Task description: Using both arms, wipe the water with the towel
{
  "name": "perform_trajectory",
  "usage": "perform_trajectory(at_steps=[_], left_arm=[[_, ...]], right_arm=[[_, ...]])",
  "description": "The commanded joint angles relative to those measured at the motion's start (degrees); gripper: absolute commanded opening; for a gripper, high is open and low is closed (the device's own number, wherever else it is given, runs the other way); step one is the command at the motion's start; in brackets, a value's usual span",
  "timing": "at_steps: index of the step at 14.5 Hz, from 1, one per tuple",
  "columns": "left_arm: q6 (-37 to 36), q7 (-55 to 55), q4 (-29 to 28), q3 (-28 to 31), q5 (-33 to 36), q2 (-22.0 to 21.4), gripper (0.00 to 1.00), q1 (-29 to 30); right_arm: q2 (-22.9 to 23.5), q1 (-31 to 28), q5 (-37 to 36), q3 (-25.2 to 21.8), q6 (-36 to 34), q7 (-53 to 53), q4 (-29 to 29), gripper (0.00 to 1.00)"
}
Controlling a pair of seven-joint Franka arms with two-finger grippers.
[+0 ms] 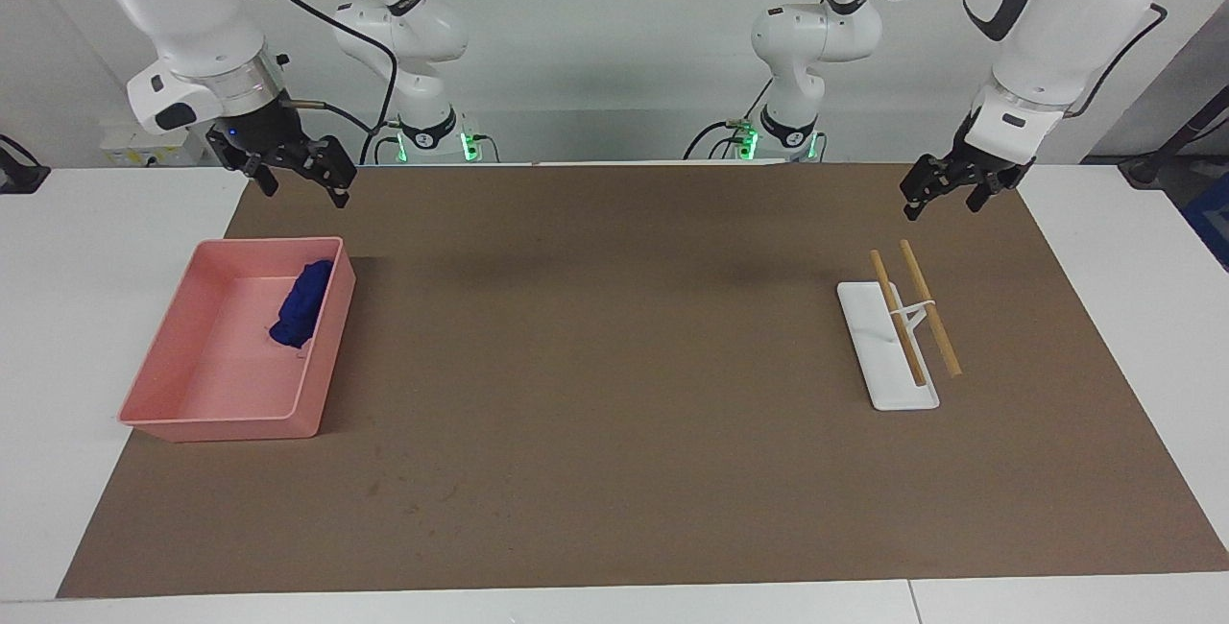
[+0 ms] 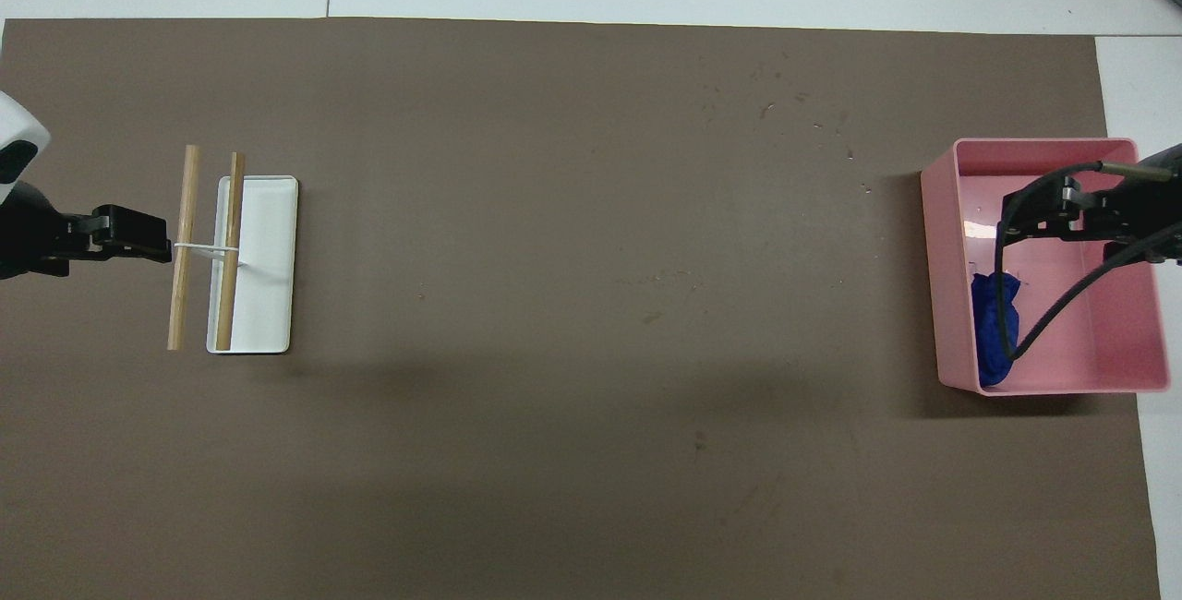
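Mat (image 1: 614, 432): matt brown, paper- or board-like, faint scuffs and specks.
Table (image 1: 96, 221): smooth white, slight sheen.
Tray (image 1: 326, 355): pink plastic, smooth, soft gloss on its floor.
Towel (image 1: 300, 302): deep blue soft cloth, bunched, matt.
Rack (image 1: 888, 384): white plastic base, smooth; carries two rods (image 1: 929, 307) of pale wood, matt, on a thin white support.
Arms (image 1: 1042, 19): glossy white shells, dark grey caps, black cables.
Grippers, right (image 1: 298, 178) and left (image 1: 946, 192): matt black.
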Motion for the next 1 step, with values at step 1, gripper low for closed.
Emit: perform_trajectory(at_steps=[1], left_arm=[[0.9, -0.7, -1.4, 0.2, -0.5, -1.4, 1.00, -0.5]], right_arm=[[-1.6, -0.6, 0.4, 0.1, 1.9, -1.7, -2.2, 1.00]])
